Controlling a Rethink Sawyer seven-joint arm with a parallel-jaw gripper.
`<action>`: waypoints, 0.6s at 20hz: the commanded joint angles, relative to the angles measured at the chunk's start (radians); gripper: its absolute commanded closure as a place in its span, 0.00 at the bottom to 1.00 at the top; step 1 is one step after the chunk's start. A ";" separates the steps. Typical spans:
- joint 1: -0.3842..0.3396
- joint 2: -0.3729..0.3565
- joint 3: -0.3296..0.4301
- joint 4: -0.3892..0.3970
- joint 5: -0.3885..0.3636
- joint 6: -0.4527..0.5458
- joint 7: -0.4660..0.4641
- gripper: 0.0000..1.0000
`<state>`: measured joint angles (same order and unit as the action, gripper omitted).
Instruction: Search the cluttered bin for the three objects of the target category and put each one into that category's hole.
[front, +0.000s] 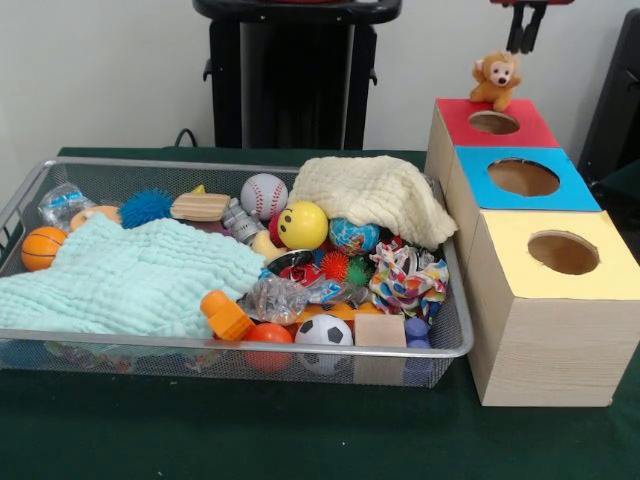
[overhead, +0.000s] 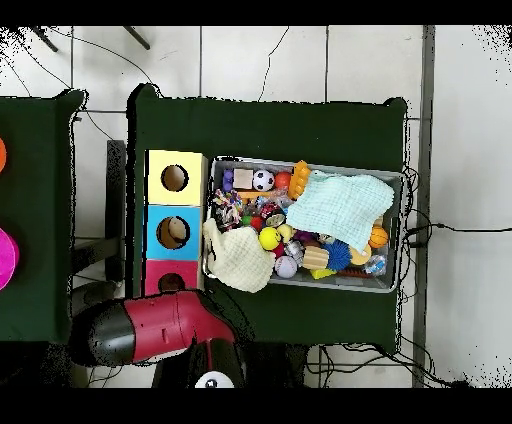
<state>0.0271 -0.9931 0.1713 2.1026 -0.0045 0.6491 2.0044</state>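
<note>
The wire-mesh bin (front: 250, 343) sits on the green table, full of toys; it also shows in the overhead view (overhead: 300, 284). To its right stand three wooden boxes with holes: red top (front: 494, 122), blue top (front: 523, 177), yellow top (front: 563, 252). A plush monkey (front: 497, 78) is at the far edge of the red top, just behind its hole. My gripper (front: 527, 35) hangs right above the monkey, apart from it, closed and empty. In the overhead view the arm (overhead: 150, 330) covers part of the red box (overhead: 172, 283).
In the bin: a teal cloth (front: 130, 280), a cream cloth (front: 375, 195), a baseball (front: 264, 195), a yellow smiley ball (front: 303, 224), a soccer ball (front: 324, 330), a small basketball (front: 42, 247), a blue spiky ball (front: 147, 207), a rope toy (front: 408, 280), a wooden block (front: 380, 330).
</note>
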 joint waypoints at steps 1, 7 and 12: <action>0.028 0.130 -0.060 0.037 0.041 -0.118 0.259 1.00; 0.060 0.209 -0.079 0.035 0.056 -0.225 0.263 1.00; 0.079 0.197 -0.096 0.036 0.087 -0.209 0.255 1.00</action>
<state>0.1045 -0.8593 0.1101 2.1046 0.0286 0.4911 2.0071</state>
